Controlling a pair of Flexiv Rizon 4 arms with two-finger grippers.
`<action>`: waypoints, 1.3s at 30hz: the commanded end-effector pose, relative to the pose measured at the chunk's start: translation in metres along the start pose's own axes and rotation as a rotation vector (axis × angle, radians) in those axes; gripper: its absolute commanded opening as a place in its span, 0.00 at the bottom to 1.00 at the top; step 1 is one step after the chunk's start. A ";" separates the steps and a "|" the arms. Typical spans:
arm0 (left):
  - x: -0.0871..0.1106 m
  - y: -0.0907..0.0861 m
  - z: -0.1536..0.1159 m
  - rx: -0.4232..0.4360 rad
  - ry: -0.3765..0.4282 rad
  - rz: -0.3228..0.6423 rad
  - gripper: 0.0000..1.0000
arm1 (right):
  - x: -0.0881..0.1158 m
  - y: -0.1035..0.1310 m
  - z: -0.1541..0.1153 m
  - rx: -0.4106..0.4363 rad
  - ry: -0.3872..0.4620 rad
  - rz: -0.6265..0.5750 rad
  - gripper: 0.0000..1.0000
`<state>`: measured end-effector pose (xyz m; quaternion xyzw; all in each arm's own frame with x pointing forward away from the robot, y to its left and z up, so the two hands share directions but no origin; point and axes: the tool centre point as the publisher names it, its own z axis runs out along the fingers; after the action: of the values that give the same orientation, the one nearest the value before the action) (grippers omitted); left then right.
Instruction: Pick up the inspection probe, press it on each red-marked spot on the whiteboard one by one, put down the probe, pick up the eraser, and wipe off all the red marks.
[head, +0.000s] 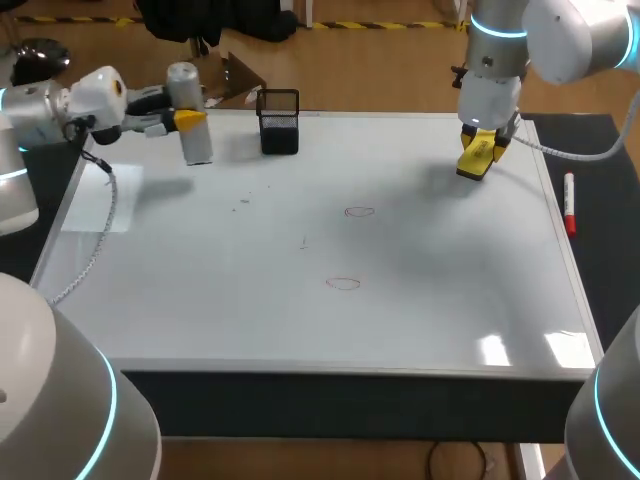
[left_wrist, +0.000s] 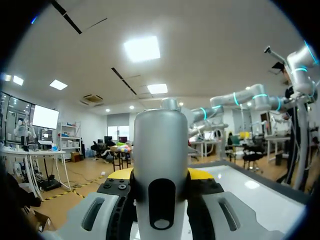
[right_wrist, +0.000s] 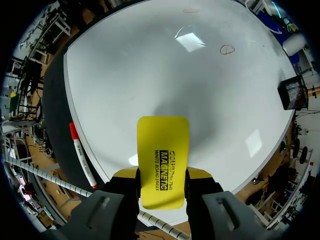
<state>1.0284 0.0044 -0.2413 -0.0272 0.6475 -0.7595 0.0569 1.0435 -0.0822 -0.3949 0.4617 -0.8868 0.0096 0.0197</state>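
A silver cylindrical probe (head: 192, 115) stands upright over the whiteboard's (head: 230, 300) far left corner, and my left gripper (head: 188, 121) is shut on it from the side. In the left wrist view the probe (left_wrist: 160, 150) fills the space between the yellow tips of the left gripper (left_wrist: 161, 176). Near the far right corner, my right gripper (head: 480, 152) is shut on a yellow eraser (head: 477, 157) held just above the board. In the right wrist view the eraser (right_wrist: 163, 150) juts out ahead of that gripper (right_wrist: 162, 176). Two thin red ovals (head: 359, 212) (head: 343, 284) are drawn mid-board, also seen as red marks (right_wrist: 227, 49) (right_wrist: 191, 10).
A black mesh pen holder (head: 279, 122) stands at the far edge, just right of the probe. A red-capped marker (head: 569, 203) lies on the dark strip beside the board's right edge. A white reflection (head: 100, 195) lies at the left edge, under the left arm's cable.
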 end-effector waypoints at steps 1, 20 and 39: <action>0.000 -0.001 -0.019 0.009 -0.043 0.004 0.00 | 0.000 -0.001 -0.001 0.002 0.003 -0.002 0.00; -0.009 -0.004 -0.035 0.008 -0.033 -0.003 0.00 | 0.000 -0.001 -0.001 0.002 0.003 -0.002 0.00; -0.009 -0.004 -0.035 0.008 -0.033 -0.003 0.00 | -0.051 0.078 -0.056 0.106 -0.090 -0.242 0.00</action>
<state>1.0331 0.0406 -0.2441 -0.0409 0.6435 -0.7615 0.0666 1.0363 -0.0085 -0.3577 0.5568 -0.8303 0.0049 -0.0260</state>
